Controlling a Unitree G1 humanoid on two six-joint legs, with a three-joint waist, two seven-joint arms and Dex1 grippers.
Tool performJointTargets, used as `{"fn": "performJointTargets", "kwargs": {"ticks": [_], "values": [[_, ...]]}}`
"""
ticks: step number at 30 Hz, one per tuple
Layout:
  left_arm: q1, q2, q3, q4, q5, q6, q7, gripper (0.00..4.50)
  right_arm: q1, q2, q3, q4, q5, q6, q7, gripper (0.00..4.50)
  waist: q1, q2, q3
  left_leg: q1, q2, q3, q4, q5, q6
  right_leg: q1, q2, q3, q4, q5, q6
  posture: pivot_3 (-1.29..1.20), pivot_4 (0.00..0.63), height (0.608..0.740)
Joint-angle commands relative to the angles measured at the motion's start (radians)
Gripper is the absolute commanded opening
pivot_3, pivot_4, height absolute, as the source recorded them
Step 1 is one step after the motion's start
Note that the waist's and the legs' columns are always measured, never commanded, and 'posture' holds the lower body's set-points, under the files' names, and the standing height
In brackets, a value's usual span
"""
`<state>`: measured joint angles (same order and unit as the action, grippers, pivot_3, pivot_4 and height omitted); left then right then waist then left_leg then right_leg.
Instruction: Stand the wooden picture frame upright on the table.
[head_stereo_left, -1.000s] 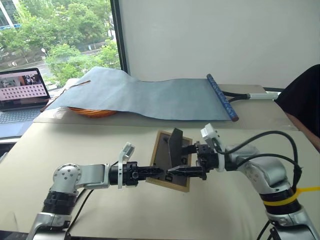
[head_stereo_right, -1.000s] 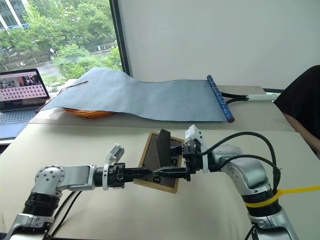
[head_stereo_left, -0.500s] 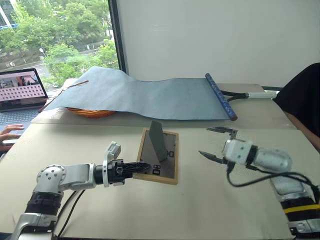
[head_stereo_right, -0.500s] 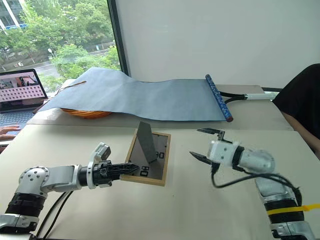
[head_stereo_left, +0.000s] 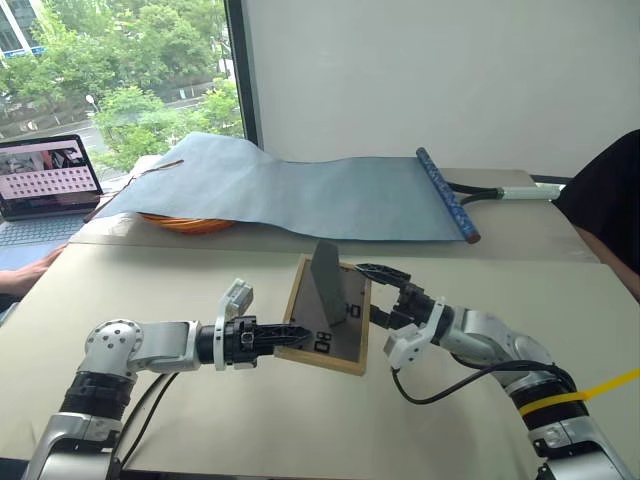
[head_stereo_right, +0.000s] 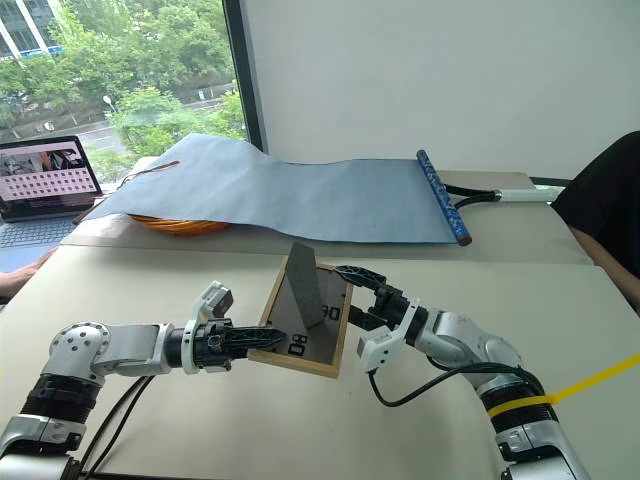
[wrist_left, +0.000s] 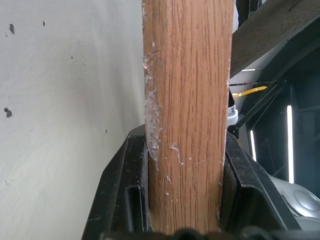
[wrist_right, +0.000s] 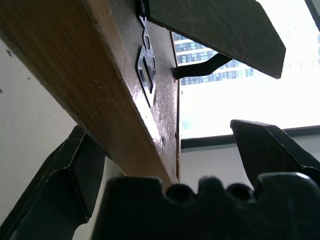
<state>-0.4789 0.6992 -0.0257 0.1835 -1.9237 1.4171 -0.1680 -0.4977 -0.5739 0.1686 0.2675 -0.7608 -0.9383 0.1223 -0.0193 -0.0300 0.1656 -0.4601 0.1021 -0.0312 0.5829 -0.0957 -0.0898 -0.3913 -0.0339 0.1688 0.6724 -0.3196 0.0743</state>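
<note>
Two grippers meet at the wooden picture frame (head_stereo_left: 328, 318), which sits tilted, grey back upward, prop leg (head_stereo_left: 327, 284) sticking up and black digits showing, at the middle of the table (head_stereo_left: 200, 270). The left gripper (head_stereo_left: 290, 336) is clamped on the frame's near-left corner; its wrist view shows the wood rail pressed tight between both fingers (wrist_left: 117, 195). The right gripper (head_stereo_left: 384, 294) comes in from the opposite side with its jaws spread wide, one finger above the frame's right edge and one below it, the wood passing between them without being pinched. Beyond both grippers, well apart from the frame, a long blue-grey cloth scroll (head_stereo_left: 300, 190) lies over an orange basket (head_stereo_left: 185, 222). A laptop (head_stereo_left: 45, 195) sits far out past the left gripper.
</note>
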Motion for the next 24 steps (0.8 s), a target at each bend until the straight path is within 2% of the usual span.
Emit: {"fn": "performJointTargets", "kwargs": {"ticks": [1, 3, 4, 5, 7, 9, 11, 13, 14, 16, 18, 21, 24], "values": [[0.010, 0.016, 0.000, -0.097, 0.051, 0.012, -0.050, 1.16, -0.021, -0.014, -0.004, -0.009, 0.073, -0.020, -0.028, 3.04, 0.002, 0.000, 0.000, 0.000, 0.000, 0.000, 0.000, 0.000, 0.000, 0.000, 0.000, 0.000, 0.000, 0.000, 0.000, 0.00, 0.150, 0.715], [0.021, 0.018, 0.013, -0.137, 0.117, -0.006, -0.080, 1.16, -0.020, -0.019, -0.001, -0.004, 0.098, -0.014, -0.021, 2.40, 0.002, 0.000, 0.000, 0.000, 0.000, 0.000, 0.000, 0.000, 0.000, 0.001, 0.000, 0.000, 0.000, 0.000, 0.000, 0.00, 0.150, 0.715], [0.026, 0.019, 0.018, -0.153, 0.136, -0.009, -0.097, 1.66, -0.020, -0.021, -0.002, -0.002, 0.111, -0.011, -0.018, 1.98, 0.003, 0.000, 0.000, 0.001, 0.000, 0.000, 0.000, 0.000, 0.000, 0.001, 0.000, 0.000, 0.000, 0.000, 0.000, 0.00, 0.150, 0.715], [0.033, 0.019, 0.029, -0.177, 0.169, -0.024, -0.121, 2.19, -0.021, -0.023, -0.002, 0.000, 0.124, -0.008, -0.014, 1.77, 0.003, -0.001, 0.000, 0.001, 0.000, 0.000, 0.000, 0.000, 0.000, 0.001, 0.000, 0.000, 0.000, 0.000, 0.000, 0.00, 0.150, 0.715], [0.045, 0.019, 0.058, -0.217, 0.231, -0.064, -0.172, 2.92, -0.026, -0.024, -0.005, 0.007, 0.167, 0.006, 0.003, 1.38, 0.003, -0.001, 0.001, 0.001, 0.000, -0.001, 0.000, 0.000, 0.000, 0.001, 0.000, -0.001, 0.000, 0.000, 0.000, 0.00, 0.150, 0.715], [0.058, 0.029, 0.101, -0.261, 0.314, -0.120, -0.234, 3.77, -0.035, -0.027, -0.007, 0.022, 0.229, 0.024, 0.032, 1.27, 0.002, -0.001, 0.001, 0.001, 0.000, 0.000, 0.000, 0.000, 0.000, 0.002, 0.000, -0.001, 0.000, 0.000, 0.000, 0.00, 0.150, 0.715], [0.097, 0.068, 0.128, -0.339, 0.483, -0.242, -0.310, 4.44, -0.047, -0.029, -0.010, 0.047, 0.332, 0.060, 0.095, 1.27, -0.001, -0.001, 0.001, 0.001, 0.000, -0.001, 0.000, 0.000, 0.001, 0.002, 0.000, -0.001, 0.000, 0.000, 0.000, 0.00, 0.150, 0.715], [0.153, 0.108, 0.153, -0.408, 0.671, -0.402, -0.374, 4.50, -0.058, -0.022, -0.011, 0.067, 0.497, 0.138, 0.210, 1.27, -0.004, -0.001, 0.001, 0.002, 0.000, 0.000, 0.000, 0.000, 0.001, 0.002, 0.000, -0.001, 0.000, 0.000, 0.000, 0.00, 0.150, 0.715], [0.182, 0.124, 0.173, -0.430, 0.721, -0.455, -0.411, 4.50, -0.059, -0.011, -0.010, 0.065, 0.610, 0.207, 0.299, 1.27, -0.005, -0.001, 0.001, 0.002, 0.000, -0.001, 0.000, 0.001, 0.000, 0.003, -0.001, -0.001, 0.000, 0.000, 0.000, 0.00, 0.150, 0.715], [0.248, 0.148, 0.233, -0.458, 0.762, -0.529, -0.517, 4.50, -0.057, 0.012, -0.016, 0.013, 0.876, 0.438, 0.528, 1.27, -0.008, -0.001, 0.002, 0.003, 0.000, 0.000, -0.001, 0.001, 0.000, 0.003, -0.001, -0.001, 0.000, 0.000, -0.001, 0.00, 0.150, 0.715], [0.302, 0.177, 0.238, -0.479, 0.831, -0.590, -0.612, 4.50, -0.056, 0.014, -0.030, -0.051, 1.073, 0.679, 0.695, 1.26, -0.014, 0.001, 0.003, 0.003, 0.000, 0.000, -0.001, 0.001, 0.001, 0.004, -0.001, -0.001, 0.000, 0.000, -0.001, 0.00, 0.150, 0.715], [0.323, 0.159, 0.230, -0.476, 0.862, -0.592, -0.633, 4.50, -0.073, 0.014, -0.069, -0.120, 1.314, 1.077, 0.800, 1.26, -0.004, 0.000, 0.003, 0.003, 0.000, -0.001, -0.001, 0.001, 0.001, 0.004, -0.001, -0.004, 0.000, 0.000, -0.001, 0.00, 0.150, 0.715], [0.324, 0.119, 0.227, -0.491, 0.872, -0.593, -0.632, 4.50, -0.069, 0.011, -0.079, -0.139, 1.441, 1.349, 0.855, 1.26, 0.003, 0.000, 0.003, 0.003, 0.000, -0.001, -0.001, 0.001, 0.001, 0.003, -0.001, -0.004, 0.000, 0.000, -0.001, 0.00, 0.150, 0.715]]}}
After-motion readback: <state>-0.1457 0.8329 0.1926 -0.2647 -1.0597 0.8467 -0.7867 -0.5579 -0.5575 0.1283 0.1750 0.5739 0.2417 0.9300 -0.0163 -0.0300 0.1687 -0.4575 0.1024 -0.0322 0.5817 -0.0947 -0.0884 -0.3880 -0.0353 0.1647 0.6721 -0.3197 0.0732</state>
